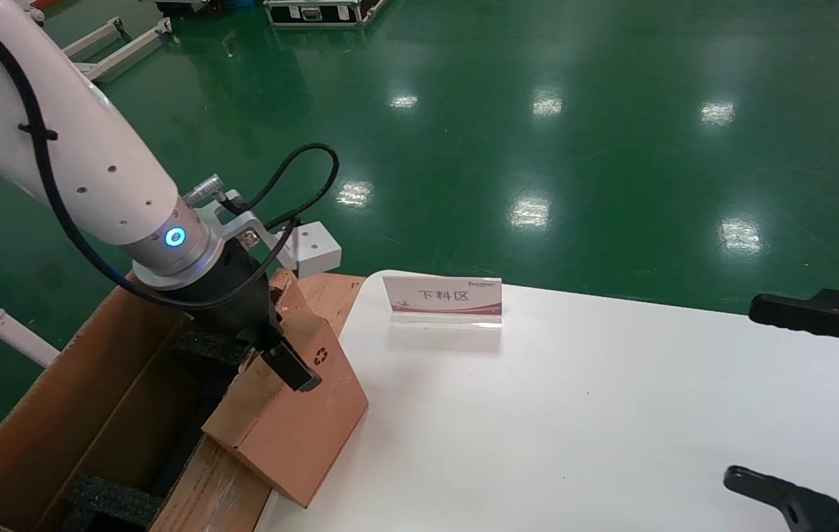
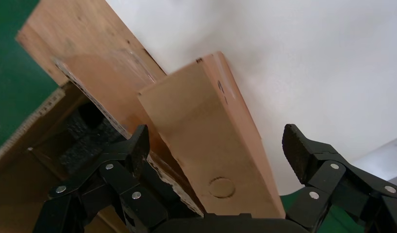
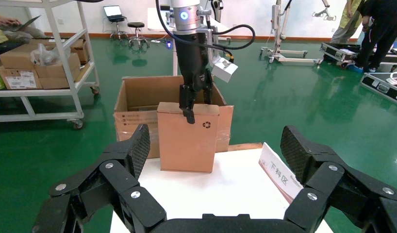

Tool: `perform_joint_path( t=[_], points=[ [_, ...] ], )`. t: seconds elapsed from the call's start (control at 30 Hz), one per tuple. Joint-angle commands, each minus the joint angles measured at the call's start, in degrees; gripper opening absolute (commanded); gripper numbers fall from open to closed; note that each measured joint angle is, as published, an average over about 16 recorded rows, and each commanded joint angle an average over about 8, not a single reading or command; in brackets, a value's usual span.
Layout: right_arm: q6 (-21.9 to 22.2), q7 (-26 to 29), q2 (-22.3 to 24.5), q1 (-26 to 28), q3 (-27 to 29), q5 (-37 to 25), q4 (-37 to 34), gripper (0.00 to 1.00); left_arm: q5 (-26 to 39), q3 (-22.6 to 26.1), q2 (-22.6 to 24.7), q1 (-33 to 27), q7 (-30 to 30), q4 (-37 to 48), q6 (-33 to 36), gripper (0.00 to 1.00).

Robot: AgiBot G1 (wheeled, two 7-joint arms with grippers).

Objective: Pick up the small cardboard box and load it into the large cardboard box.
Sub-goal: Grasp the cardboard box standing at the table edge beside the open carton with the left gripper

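The small cardboard box [image 1: 293,421], brown with a dark recycling symbol, stands at the left edge of the white table [image 1: 574,414], against the large cardboard box [image 1: 94,384]. My left gripper [image 1: 275,355] is open and straddles the small box's top; one finger [image 1: 293,369] hangs over the face with the symbol. In the left wrist view the small box [image 2: 211,136] lies between the spread fingers [image 2: 296,148], with a gap on the symbol side. The large box is open, with black foam [image 1: 105,499] inside. My right gripper [image 1: 748,391] is open and empty at the table's right edge.
A white sign stand [image 1: 443,299] sits at the table's far edge. The green floor lies beyond. In the right wrist view a metal shelf with boxes [image 3: 41,63] stands behind, and people and equipment are further back.
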Motion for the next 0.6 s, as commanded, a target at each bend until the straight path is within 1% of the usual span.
perform_joint_path(
  t=[0.03, 0.6],
  points=[
    [0.0, 0.0, 0.0, 0.0, 0.0, 0.0, 0.0, 1.0, -0.7, 1.1, -0.3, -0.5, -0.5, 0.0, -0.2, 1.0],
    [0.0, 0.0, 0.0, 0.0, -0.1, 0.1, 0.0, 1.0, -3.9, 5.7, -2.0, -0.8, -2.1, 0.0, -1.8, 1.0]
  ],
)
